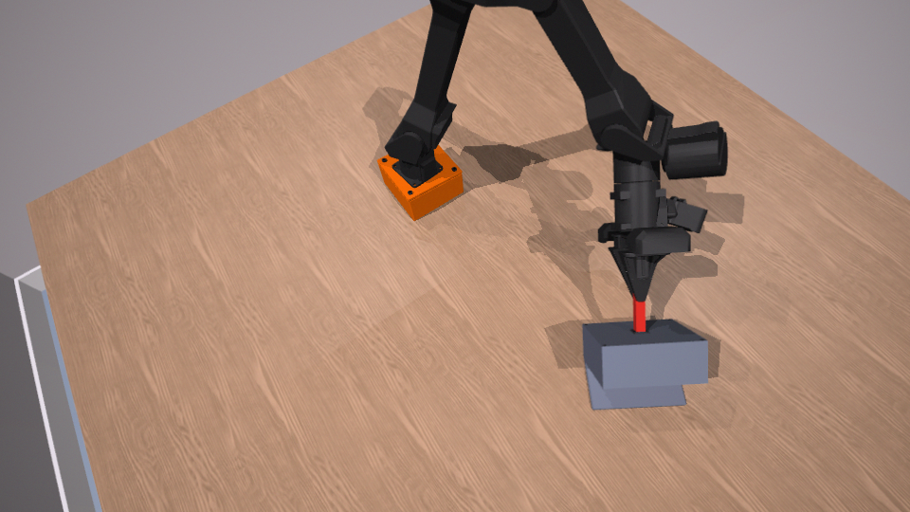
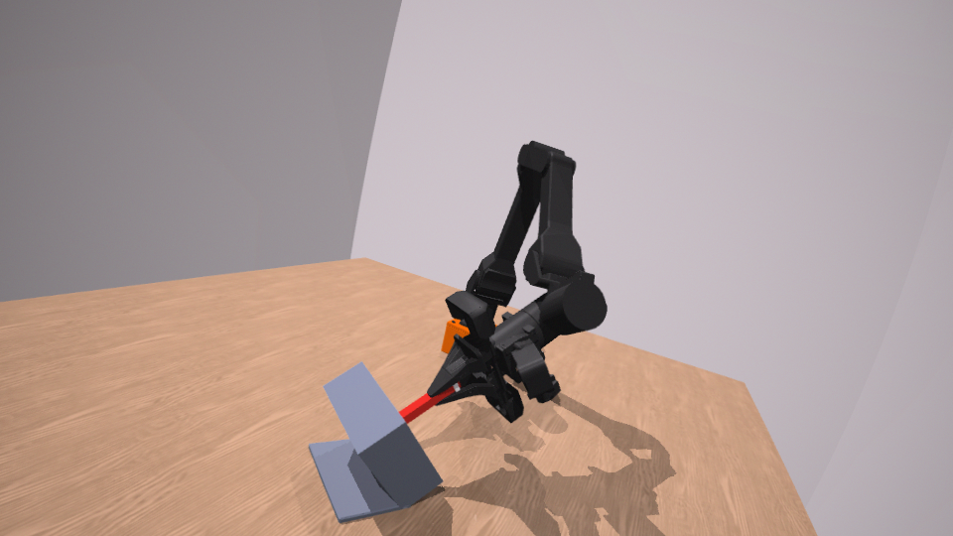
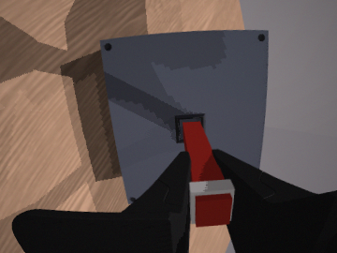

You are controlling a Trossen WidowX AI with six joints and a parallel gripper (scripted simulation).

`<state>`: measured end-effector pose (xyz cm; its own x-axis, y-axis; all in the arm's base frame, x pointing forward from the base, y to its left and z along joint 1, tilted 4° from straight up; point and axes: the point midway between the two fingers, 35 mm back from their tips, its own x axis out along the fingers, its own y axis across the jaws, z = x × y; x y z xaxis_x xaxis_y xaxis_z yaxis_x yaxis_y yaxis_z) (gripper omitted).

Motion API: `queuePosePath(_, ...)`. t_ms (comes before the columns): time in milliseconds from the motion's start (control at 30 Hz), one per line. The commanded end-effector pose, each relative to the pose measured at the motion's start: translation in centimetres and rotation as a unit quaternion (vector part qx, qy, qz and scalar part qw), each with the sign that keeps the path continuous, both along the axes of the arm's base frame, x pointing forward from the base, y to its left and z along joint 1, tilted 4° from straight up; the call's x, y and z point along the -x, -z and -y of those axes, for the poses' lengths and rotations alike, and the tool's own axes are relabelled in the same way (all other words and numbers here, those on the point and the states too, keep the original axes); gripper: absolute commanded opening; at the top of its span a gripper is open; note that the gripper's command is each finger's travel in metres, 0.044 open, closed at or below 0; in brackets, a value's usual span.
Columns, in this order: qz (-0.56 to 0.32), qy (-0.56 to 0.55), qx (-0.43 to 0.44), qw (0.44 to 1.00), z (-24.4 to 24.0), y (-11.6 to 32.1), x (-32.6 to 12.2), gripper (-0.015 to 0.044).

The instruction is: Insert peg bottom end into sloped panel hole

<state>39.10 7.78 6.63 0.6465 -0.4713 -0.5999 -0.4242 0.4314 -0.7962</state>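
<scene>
A red square peg (image 1: 639, 317) (image 2: 417, 407) (image 3: 200, 146) with a pale band near its top slants down to the panel. My gripper (image 1: 641, 299) (image 2: 434, 397) (image 3: 198, 158) is shut on its upper part. The blue-grey sloped panel (image 1: 655, 365) (image 2: 359, 408) (image 3: 140, 112) faces the arm. Its square hole (image 3: 178, 133) shows at the left and top of the peg's lower end in the wrist view. The end is at the hole's mouth; whether it is slightly inside cannot be told. The peg's sides look roughly parallel to the hole's. The face is hidden in the exterior view.
The orange base block (image 1: 436, 195) (image 2: 454, 336) of the arm stands behind the gripper. The panel's flat foot (image 1: 636, 398) (image 2: 333, 467) rests on the wooden table (image 1: 254, 318) (image 2: 166, 373) on the side away from the arm. Arm shadows cross part of the panel's face.
</scene>
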Motion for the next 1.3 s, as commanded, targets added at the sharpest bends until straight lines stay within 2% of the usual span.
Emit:
queuePosePath(0,-0.001,-0.003,0.000,1.000,0.0,0.2,-0.2,0.0000)
queuePosePath(1267,0.000,-0.002,0.000,1.000,1.1,1.6,-1.8,0.0000)
